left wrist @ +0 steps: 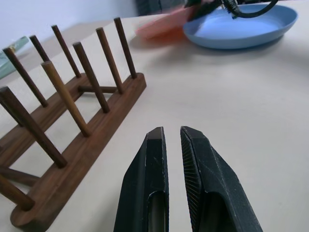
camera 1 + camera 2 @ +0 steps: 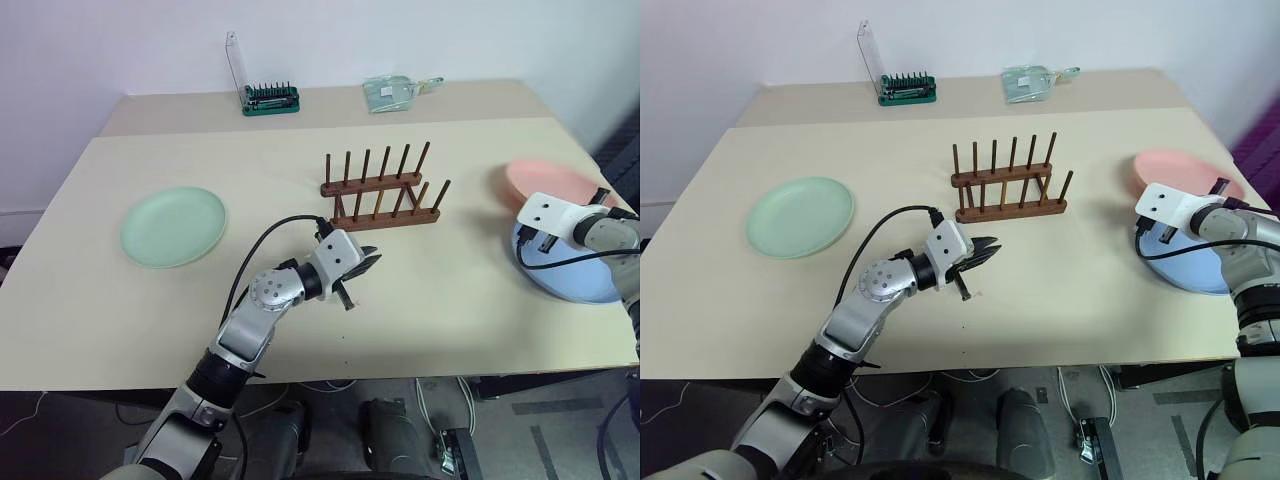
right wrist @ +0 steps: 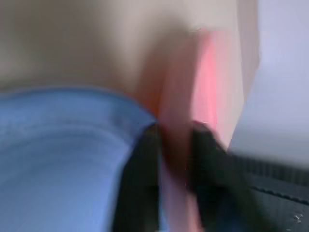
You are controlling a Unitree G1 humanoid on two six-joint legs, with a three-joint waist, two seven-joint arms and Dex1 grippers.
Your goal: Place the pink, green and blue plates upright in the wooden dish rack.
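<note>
The wooden dish rack point(image 2: 380, 195) stands empty at the table's middle. Just in front of it my left gripper point(image 2: 372, 262) hovers shut, nothing between its fingers point(image 1: 152, 164); it points rightward past the rack's front. The green plate point(image 2: 173, 226) lies flat far to the left. At the right edge the pink plate point(image 2: 545, 180) lies behind the blue plate point(image 2: 570, 270), partly overlapping it. My right gripper point(image 3: 176, 145) is over those two plates, shut on the pink plate's rim point(image 3: 203, 72), with the blue plate point(image 3: 58, 154) beside it.
A green tool holder with a clear raised lid point(image 2: 268, 97) and a clear plastic bag point(image 2: 395, 92) sit along the back of the table. A black cable point(image 2: 265, 245) loops from my left wrist. The table's right edge lies close beside the blue plate.
</note>
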